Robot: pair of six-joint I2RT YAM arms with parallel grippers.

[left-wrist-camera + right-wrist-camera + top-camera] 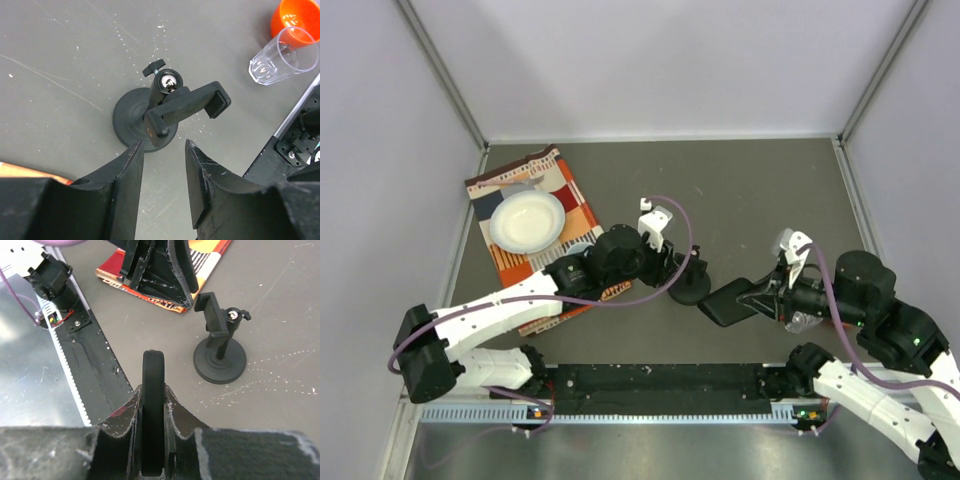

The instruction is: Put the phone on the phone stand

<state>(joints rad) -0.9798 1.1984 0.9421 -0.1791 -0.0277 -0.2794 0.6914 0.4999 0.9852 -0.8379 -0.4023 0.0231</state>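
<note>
Right gripper tight on phone — left gripper agape by phone stand, glass nearby

left arm is being extended forward and to the right across the table. left gripper is being angled down, jaws standing apart. right arm is being folded inward to the left. right gripper is being clamped on the phone, held edge-on between the fingers.
</note>
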